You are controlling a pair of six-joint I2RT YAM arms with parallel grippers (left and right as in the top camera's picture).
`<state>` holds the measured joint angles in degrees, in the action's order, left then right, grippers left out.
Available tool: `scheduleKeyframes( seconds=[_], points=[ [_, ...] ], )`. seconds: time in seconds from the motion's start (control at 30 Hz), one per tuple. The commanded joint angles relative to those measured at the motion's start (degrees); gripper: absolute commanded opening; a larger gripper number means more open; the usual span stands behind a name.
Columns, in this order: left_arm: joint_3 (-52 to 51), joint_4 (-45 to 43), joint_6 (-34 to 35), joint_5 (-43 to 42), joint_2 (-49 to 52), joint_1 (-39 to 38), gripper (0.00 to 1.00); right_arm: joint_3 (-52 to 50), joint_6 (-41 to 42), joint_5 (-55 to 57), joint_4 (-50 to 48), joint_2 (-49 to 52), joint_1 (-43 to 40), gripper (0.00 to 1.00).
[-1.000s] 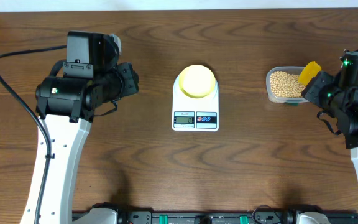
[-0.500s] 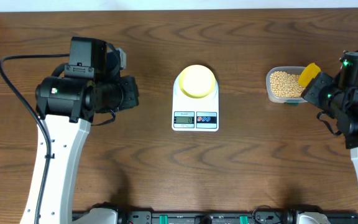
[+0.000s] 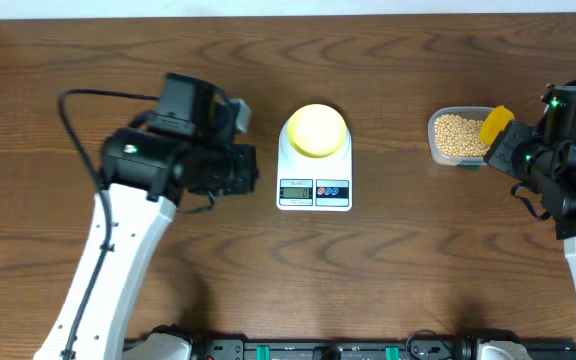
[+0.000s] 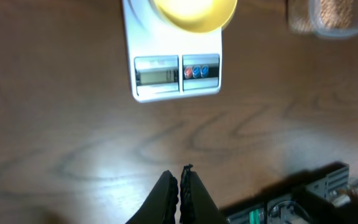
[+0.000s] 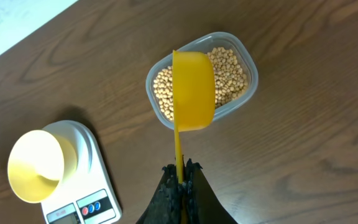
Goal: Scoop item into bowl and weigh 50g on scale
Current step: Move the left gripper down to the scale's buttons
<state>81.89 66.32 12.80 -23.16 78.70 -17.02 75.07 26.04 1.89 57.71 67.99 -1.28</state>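
The white scale (image 3: 314,170) lies mid-table with the pale-yellow bowl (image 3: 315,130) on its platform. Tan beans (image 3: 454,133) fill a clear tub (image 3: 434,146) on the right. My right gripper (image 5: 181,168) is shut on the thin handle of a yellow scoop (image 5: 193,90). The scoop's cup hangs over the beans (image 5: 230,67), and its inside is hidden from view. My left gripper (image 4: 180,177) is shut with nothing in it. It hovers over bare wood just left of the scale (image 4: 166,74), and in the overhead view the left arm sits close to the scale's left side.
A black equipment rail (image 3: 328,350) runs along the table's front edge and also shows as the rail (image 4: 291,199) in the left wrist view. A black cable (image 3: 78,110) loops off the left arm. White arm bases stand at both front corners.
The left arm has swung right, from the left part of the table to beside the scale, and its jaws have closed fully. The right arm and scoop have barely moved.
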Motion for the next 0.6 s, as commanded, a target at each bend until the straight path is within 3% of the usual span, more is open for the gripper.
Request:
scheduleKeyframes(
  seconds=[0.0, 0.17, 0.3, 0.57],
  points=[
    [-1.4, -0.6, 5.5, 2.2, 0.3, -2.1, 0.07, 1.0, -1.7, -0.3, 0.2, 0.1, -0.1, 0.01],
    [-3.5, -3.6, 5.7, 6.0, 0.3, -6.7, 0.07, 1.0, -3.5, -0.3, 0.4, 0.1, -0.1, 0.01],
    [-6.3, -7.0, 9.7, 9.6, 0.8, -10.3, 0.07, 1.0, -3.8, -0.6, 0.3, 0.1, -0.1, 0.01],
    [-10.7, -15.4, 12.3, 12.7, 8.6, -12.8, 0.07, 1.0, -3.8, -0.9, -0.5, 0.1, -0.1, 0.01]
  ],
)
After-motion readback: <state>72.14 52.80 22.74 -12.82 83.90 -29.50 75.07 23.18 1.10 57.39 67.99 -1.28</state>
